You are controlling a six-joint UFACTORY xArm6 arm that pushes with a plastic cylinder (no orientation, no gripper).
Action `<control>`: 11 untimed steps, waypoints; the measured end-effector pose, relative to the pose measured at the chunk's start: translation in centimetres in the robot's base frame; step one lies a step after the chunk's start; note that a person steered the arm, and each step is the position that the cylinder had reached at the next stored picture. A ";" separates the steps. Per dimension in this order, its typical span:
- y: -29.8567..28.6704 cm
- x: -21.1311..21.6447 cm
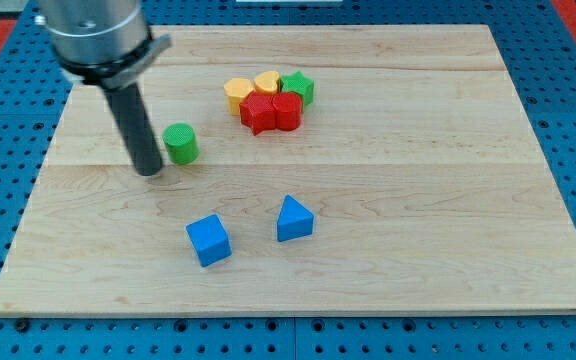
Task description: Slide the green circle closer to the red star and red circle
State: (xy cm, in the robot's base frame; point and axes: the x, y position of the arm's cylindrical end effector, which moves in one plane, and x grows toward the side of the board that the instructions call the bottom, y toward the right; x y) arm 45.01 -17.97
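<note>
The green circle (180,143) stands on the wooden board (418,200), left of centre. My tip (150,171) is just to its left and slightly toward the view's bottom, close to it; I cannot tell if they touch. The red star (259,113) and the red circle (286,109) sit together at the upper middle, to the right of the green circle and above it.
A yellow block (238,92), a yellow heart (267,83) and a green star (298,87) crowd behind the red pair. A blue cube (208,240) and a blue triangle (293,219) lie toward the view's bottom.
</note>
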 end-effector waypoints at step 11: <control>-3.1 -2.6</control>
State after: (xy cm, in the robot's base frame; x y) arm 42.37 -21.09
